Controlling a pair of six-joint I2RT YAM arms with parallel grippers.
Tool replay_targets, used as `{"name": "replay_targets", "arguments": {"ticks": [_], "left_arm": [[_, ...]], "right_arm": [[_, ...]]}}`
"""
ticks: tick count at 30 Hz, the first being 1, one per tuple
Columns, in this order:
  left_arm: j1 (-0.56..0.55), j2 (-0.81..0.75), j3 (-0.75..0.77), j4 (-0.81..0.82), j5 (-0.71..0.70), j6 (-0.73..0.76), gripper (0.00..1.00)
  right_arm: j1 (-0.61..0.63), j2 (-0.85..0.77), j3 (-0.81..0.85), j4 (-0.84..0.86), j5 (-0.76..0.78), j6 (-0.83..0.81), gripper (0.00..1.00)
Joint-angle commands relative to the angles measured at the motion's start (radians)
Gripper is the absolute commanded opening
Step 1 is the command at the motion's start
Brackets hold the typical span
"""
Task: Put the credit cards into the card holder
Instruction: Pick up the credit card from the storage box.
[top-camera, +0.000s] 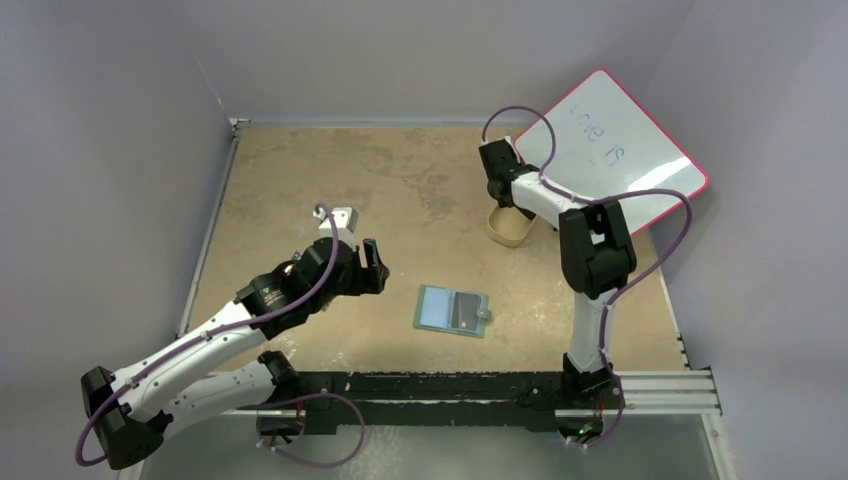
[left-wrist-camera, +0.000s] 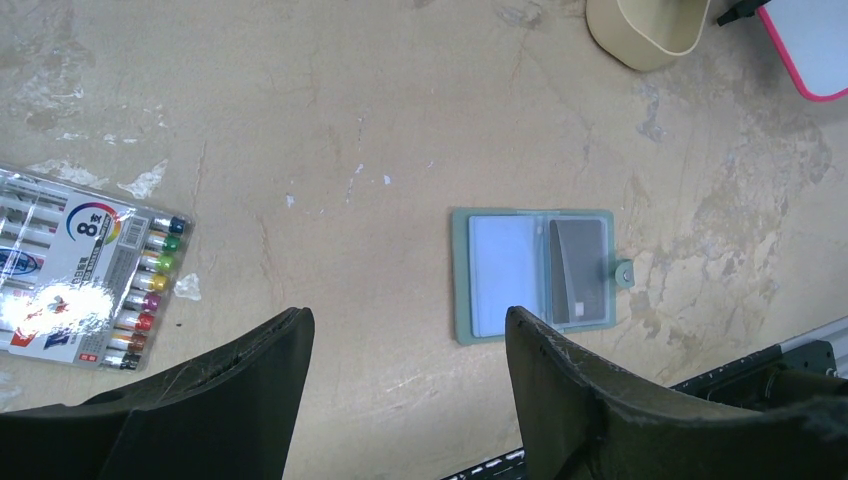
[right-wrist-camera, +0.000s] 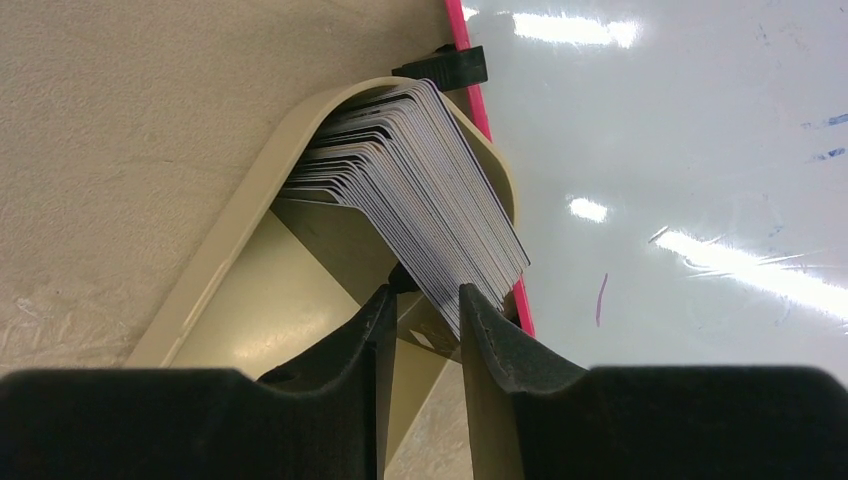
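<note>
Working out from the near edge: black rail (top-camera: 470, 385) carrying both arm bases, then the card holder (top-camera: 452, 309) just beyond it, lying flat and spread open, long axis left to right with a slight tilt, snap tab (left-wrist-camera: 623, 272) at its right end. Pale card face in its left half, dark grey one in the right, so some pockets look filled already. Left gripper (left-wrist-camera: 408, 325) hangs left of the holder and a touch farther back, jaws spread wide, nothing between them; a marker pack (left-wrist-camera: 90, 270) lies on the table to its left. Farther off and to the right, the tan tray (right-wrist-camera: 220, 250) sits against the edge of the whiteboard (top-camera: 610, 150). Credit cards (right-wrist-camera: 420, 190) stand on edge in it as a thick leaning stack. Right gripper (right-wrist-camera: 420, 305) is down in the tray at the stack's end, jaws drawn narrow, right finger against the outermost cards; cannot tell whether a card is pinched. Key relation: only the right arm is at the cards, and the holder lies well apart, nearer and slightly left of the tray, so any card lifted has to travel back toward the bases. Table (top-camera: 330, 180) is tan, worn, blotched pale. Plain lilac-grey walls close in left, far and right, whiteboard propped in the far right corner
</note>
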Motion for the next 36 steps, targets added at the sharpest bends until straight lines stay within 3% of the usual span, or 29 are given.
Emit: {"name": "replay_targets", "arguments": {"ticks": [1,15,22,36], "left_arm": [[-0.004,-0.011,0.039,0.011,-0.017,0.014,0.70],[-0.004,-0.023,0.038,0.011,-0.022,0.013,0.70],[-0.004,-0.030,0.037,0.010,-0.024,0.012,0.70],[-0.005,-0.017,0.012,0.030,-0.011,-0.019,0.69]], "right_arm": [[-0.011,-0.067,0.049,0.004,0.054,-0.013,0.31],[-0.009,-0.082,0.075,-0.044,0.058,0.007,0.27],[-0.009,-0.099,0.076,-0.062,0.036,0.015,0.19],[0.008,-0.202,0.051,-0.191,-0.303,0.128,0.00]]}}
